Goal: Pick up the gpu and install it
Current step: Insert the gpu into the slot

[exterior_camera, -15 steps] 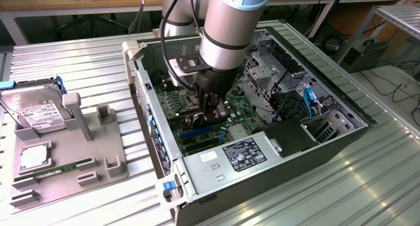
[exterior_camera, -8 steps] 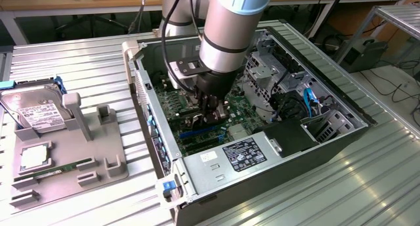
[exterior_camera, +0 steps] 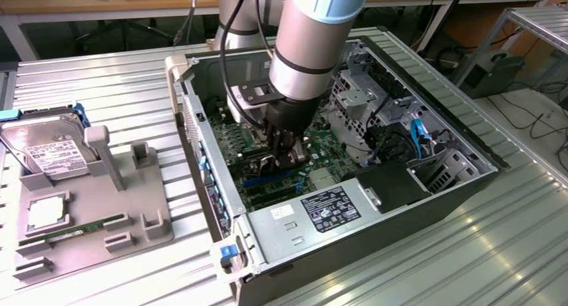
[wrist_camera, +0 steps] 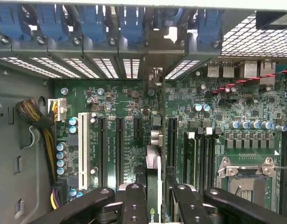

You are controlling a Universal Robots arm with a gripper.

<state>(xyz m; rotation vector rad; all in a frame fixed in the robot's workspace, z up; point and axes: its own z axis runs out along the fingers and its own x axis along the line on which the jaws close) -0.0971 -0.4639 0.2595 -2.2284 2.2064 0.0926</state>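
Note:
The gpu [wrist_camera: 153, 170] is a thin dark card seen edge-on, and my gripper [wrist_camera: 155, 198] is shut on it, one black finger [wrist_camera: 134, 200] on each side. The card hangs over the green motherboard [wrist_camera: 129, 95], between two long black expansion slots [wrist_camera: 119, 149], pointing toward the slot openings in the case's rear wall. In the exterior view my gripper [exterior_camera: 282, 156] reaches down into the open computer case [exterior_camera: 191, 113], low over the board; the card is mostly hidden behind the fingers there.
A grey fixture tray [exterior_camera: 133, 206] at the exterior view's left holds a silver hard drive [exterior_camera: 49, 150] and a green RAM stick [exterior_camera: 76, 229]. Inside the case are the power supply [exterior_camera: 328, 209], drive cages [exterior_camera: 364, 96], blue slot clips [wrist_camera: 92, 23] and the CPU socket [wrist_camera: 248, 179].

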